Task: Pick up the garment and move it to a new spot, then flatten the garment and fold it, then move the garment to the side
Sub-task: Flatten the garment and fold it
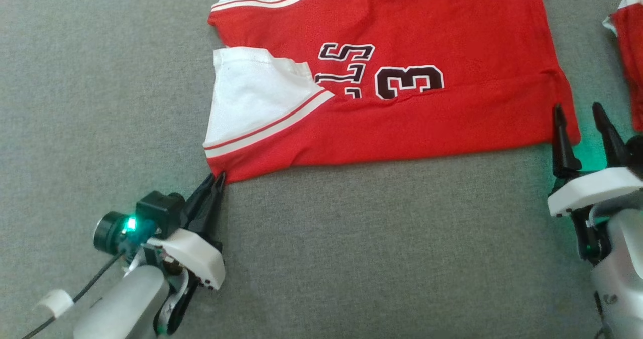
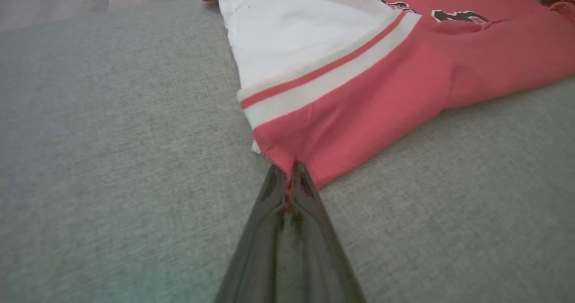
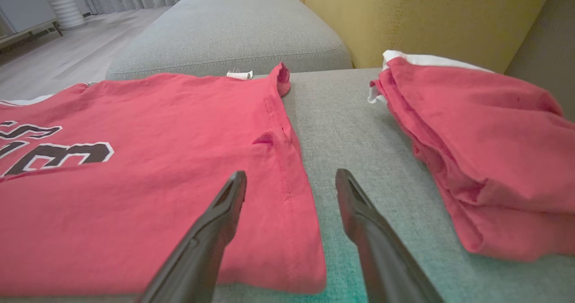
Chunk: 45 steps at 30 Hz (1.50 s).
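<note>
Red basketball jersey (image 1: pixel 427 123), flat on grey sofa cushion (image 1: pixel 100 103): left gripper (image 1: pixel 218 179) pinched shut on its near sleeve-side corner, right gripper (image 1: pixel 577 110) spread astride the hem corner, ungripped; risk judged: one-sided lift skewing the fold, or thin pinch slipping free.

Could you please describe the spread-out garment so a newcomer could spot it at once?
On the grey sofa cushion, look for the red jersey spread flat in the middle. Unlike the folded red pile beside it, it shows a black number.
</note>
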{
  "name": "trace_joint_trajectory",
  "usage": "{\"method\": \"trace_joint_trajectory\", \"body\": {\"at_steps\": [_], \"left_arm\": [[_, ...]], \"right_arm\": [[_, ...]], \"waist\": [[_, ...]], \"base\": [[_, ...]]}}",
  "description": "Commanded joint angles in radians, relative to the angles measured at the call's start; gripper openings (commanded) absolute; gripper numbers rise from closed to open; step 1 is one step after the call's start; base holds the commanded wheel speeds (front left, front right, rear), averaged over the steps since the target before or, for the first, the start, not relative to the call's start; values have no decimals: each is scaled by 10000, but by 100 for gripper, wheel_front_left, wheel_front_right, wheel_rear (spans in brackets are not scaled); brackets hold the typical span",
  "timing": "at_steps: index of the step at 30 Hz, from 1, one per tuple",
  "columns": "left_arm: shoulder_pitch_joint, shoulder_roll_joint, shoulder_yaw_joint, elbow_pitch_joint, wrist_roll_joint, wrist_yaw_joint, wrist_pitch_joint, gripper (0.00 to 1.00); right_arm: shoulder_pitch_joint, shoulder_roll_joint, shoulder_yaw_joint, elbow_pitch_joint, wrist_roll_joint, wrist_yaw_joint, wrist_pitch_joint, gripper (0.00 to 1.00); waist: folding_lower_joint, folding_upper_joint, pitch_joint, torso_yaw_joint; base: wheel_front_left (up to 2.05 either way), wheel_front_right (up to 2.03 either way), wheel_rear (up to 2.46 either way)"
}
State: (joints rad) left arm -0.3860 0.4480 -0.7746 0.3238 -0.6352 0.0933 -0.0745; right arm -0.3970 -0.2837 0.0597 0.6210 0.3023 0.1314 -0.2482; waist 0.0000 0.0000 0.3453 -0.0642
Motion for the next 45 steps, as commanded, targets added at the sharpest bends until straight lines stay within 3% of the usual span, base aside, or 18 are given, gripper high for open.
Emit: {"method": "trace_joint_trajectory", "body": {"at_steps": [1, 4, 11, 12, 13, 14, 21, 28, 36, 43, 44, 45], "left_arm": [[-88, 208, 163, 18, -108, -108, 200, 0], [-88, 247, 169, -214, -252, -306, 203, 0], [-243, 630, 215, -820, 42, -130, 95, 0], [-238, 670, 231, -923, 32, -112, 111, 0], [-221, 725, 236, -1023, 21, -97, 153, 0], [-194, 790, 236, -1124, 18, -78, 202, 0], [330, 1304, 239, -1989, -178, 172, 720, 0], [1369, 1896, 224, -3585, -401, 914, 1363, 0], [2672, 2072, -70, -4852, -529, 1686, 1610, 0], [3437, 1994, -322, -4965, -715, 1864, 1497, 0], [3436, 1954, -348, -4911, -700, 1856, 1467, 0], [3401, 1927, -391, -4834, -627, 1836, 1422, 0]], "right_arm": [[156, -59, 194, -160, 125, -7, -132, 100], [156, -74, 189, 84, 247, -7, -132, 100], [26, -180, 199, 984, 379, -7, 213, 100], [16, -191, 272, 1103, 443, -7, 360, 83], [1, -203, 345, 1188, 526, -7, 487, 32], [-6, -219, 407, 1248, 628, -7, 585, 0], [78, -517, 726, 1238, 994, -7, 828, 0], [524, -1159, 1167, 828, 1404, -7, 965, 0], [1850, -2031, 1307, -93, 2095, -7, 1280, 0], [3138, -2302, 1005, -1025, 2331, -7, 1624, 0], [3226, -2299, 962, -1129, 2332, -7, 1678, 18], [3284, -2271, 923, -1243, 2308, -7, 1748, 85]], "waist": [[0, 0, -16, 15], [0, 0, -62, 69], [0, 0, -165, 257], [0, 0, -192, 277], [0, 0, -222, 291], [0, 0, -268, 303], [0, 0, -586, 303], [0, 0, -953, 380], [0, 0, -1345, 489], [0, 0, -1572, 391], [0, 0, -1574, 360], [0, 0, -1582, 319]], "base": [[0, 0, 0], [0, 0, 0], [0, 0, 0], [0, 0, 0], [0, 0, 0], [0, 0, 0], [0, 0, 0], [0, 0, 0], [0, 0, 0], [0, 0, 0], [0, 0, 0], [0, 0, 0]]}}
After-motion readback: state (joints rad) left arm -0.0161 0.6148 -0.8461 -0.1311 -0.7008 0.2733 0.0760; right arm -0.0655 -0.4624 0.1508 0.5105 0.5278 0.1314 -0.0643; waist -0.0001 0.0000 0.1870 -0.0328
